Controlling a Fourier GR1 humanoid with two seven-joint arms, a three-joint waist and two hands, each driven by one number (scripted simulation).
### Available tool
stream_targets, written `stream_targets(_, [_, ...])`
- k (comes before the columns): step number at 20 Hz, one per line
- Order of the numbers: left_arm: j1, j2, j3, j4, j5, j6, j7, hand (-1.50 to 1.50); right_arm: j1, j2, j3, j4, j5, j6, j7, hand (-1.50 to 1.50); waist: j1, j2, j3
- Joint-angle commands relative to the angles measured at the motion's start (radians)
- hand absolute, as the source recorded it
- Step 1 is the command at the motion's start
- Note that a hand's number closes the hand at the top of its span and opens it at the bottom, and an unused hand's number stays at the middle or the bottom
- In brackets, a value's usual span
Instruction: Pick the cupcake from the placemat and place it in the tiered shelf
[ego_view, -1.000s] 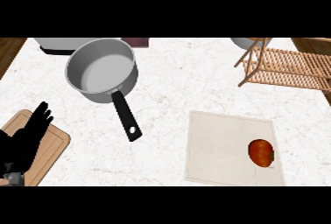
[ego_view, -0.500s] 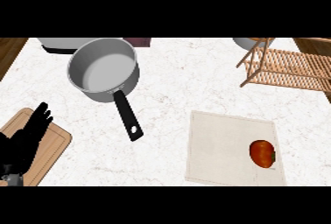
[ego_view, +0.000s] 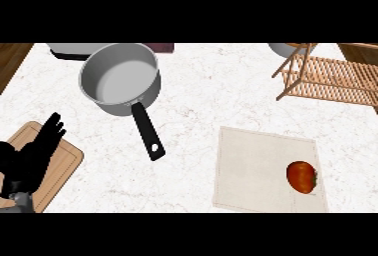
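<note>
A reddish-orange cupcake (ego_view: 301, 176) lies on the right part of a pale square placemat (ego_view: 255, 165) at the lower right of the counter. The wooden tiered shelf (ego_view: 332, 77) stands at the upper right, partly cut off by the view's edge. My left hand (ego_view: 33, 152) rests open at the lower left, fingers straight and pointing up, over a wooden cutting board (ego_view: 55, 170). It is far from the cupcake. My right hand does not show.
A grey saucepan (ego_view: 120, 77) with a long black handle (ego_view: 146, 132) sits at the upper middle left, its handle pointing toward the placemat's left side. A grey object (ego_view: 74, 49) shows at the top left, and a grey bowl (ego_view: 284, 49) behind the shelf.
The view has shifted slightly, so everything sits a little further right in the picture. The left hand stays open but has moved a little up and to the right.
</note>
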Motion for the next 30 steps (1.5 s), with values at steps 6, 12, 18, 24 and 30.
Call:
stream_targets(6, [-0.011, -0.019, 0.009, 0.052, -0.026, -0.024, -0.061, 0.0, -0.176, -0.136, 0.158, 0.256, 0.194, -0.101, -0.116, 1.5, 0.023, 0.007, 0.001])
stream_targets(12, [-0.02, -0.024, 0.026, 0.031, -0.023, -0.031, -0.031, 0.0, -0.283, -0.114, 0.259, 0.331, 0.268, -0.203, -0.119, 1.5, 0.021, 0.004, 0.001])
stream_targets(18, [-0.022, -0.002, 0.047, 0.036, -0.012, -0.066, -0.017, 0.0, -0.432, -0.119, 0.383, 0.494, 0.396, -0.292, -0.16, 1.5, 0.027, 0.006, 0.001])
stream_targets(24, [-0.065, -0.03, 0.023, -0.009, -0.038, -0.029, 0.038, 0.0, -0.614, -0.095, 0.454, 0.741, 0.477, -0.327, -0.232, 1.5, 0.04, 0.01, 0.002])
stream_targets(30, [-0.058, -0.023, 0.048, 0.057, -0.03, -0.061, -0.006, 0.0, -0.707, -0.022, 0.475, 0.934, 0.532, -0.388, -0.3, 1.5, 0.037, 0.013, 0.002])
